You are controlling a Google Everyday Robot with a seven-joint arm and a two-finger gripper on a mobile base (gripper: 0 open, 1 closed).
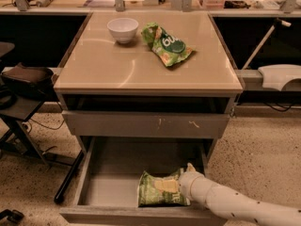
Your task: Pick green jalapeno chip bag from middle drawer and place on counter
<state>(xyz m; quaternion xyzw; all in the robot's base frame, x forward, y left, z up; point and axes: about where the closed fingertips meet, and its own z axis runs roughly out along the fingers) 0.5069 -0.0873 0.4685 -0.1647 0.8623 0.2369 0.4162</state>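
Reaching into the pulled-out middle drawer for the green jalapeno chip bag.

Gripper down on the bag's right half, toward the drawer's front right; open, not clamped. Judged as the grasp step, ahead of any lift. Next up: a sure hold on the thin film, a rise clear of the scratched drawer front above, then up to the counter. Flat, crinkled, olive-green with pale print, likely slippery and easily crushed.

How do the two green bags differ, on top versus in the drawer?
The counter bag is brighter green with a round dark logo; the green jalapeno chip bag is duller olive. The counter bag lies untouched; the gripper is over the jalapeno one in the middle drawer. Both are crinkled.
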